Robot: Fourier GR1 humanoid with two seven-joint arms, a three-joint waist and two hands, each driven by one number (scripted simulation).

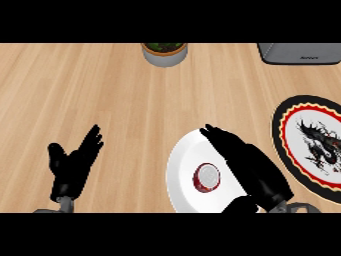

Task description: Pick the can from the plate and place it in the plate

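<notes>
The small red can (207, 177) stands upright on the near white plate (184, 165), just left of the open, empty right hand (248, 167), and looks light, stiff and smooth, best grasped round its sides.

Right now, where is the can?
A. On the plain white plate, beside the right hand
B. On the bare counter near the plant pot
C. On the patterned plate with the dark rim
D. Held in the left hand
A: the can stands on the white plate, next to the right hand, whose fingers lie straight and not curled round it.
</notes>
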